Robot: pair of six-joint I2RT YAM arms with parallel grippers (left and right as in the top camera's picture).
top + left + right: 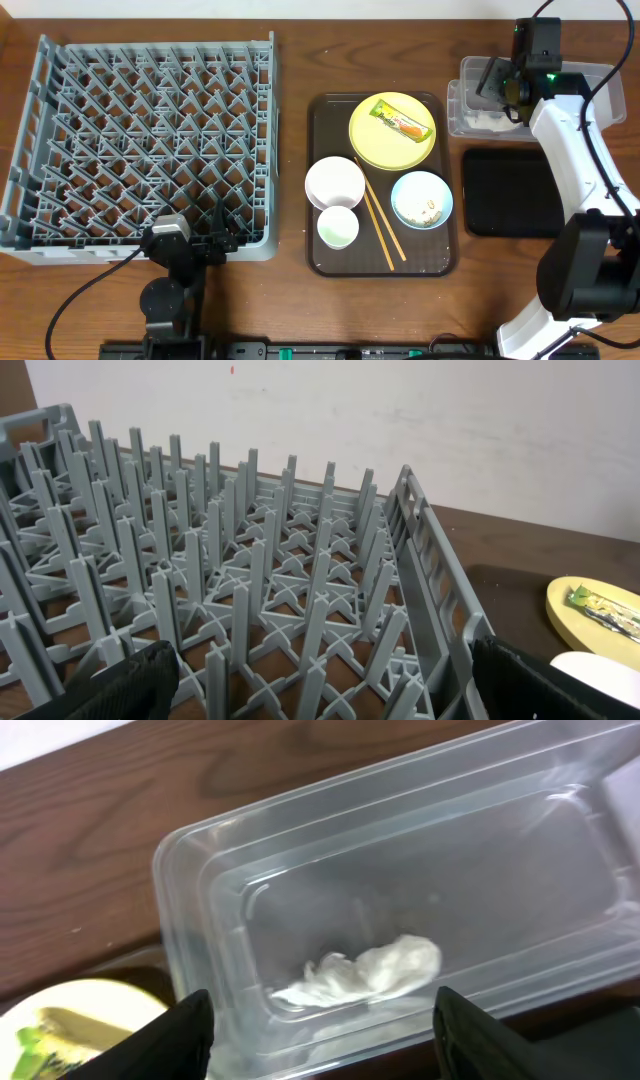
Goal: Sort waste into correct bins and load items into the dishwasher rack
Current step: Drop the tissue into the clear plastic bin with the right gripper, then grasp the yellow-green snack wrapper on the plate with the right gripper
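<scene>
The crumpled white tissue (365, 970) lies inside the clear tub (462, 108), also in the right wrist view (190, 920). My right gripper (320, 1040) is open and empty above the tub; overhead it is at the tub's top (497, 82). The snack wrapper (402, 121) lies on the yellow plate (375, 145). The white bowl (334, 182), white cup (338, 228), chopsticks (381, 225) and light blue bowl (421, 199) with rice scraps (430, 210) sit on the brown tray. My left gripper (320, 700) is open at the rack's (140, 140) front edge.
The brown serving tray (318, 130) sits mid-table. The black tray (505, 192) lies right of it, below the clear tub. My right arm (575, 150) reaches over the black tray's right side. The left arm base (170, 270) is at the front.
</scene>
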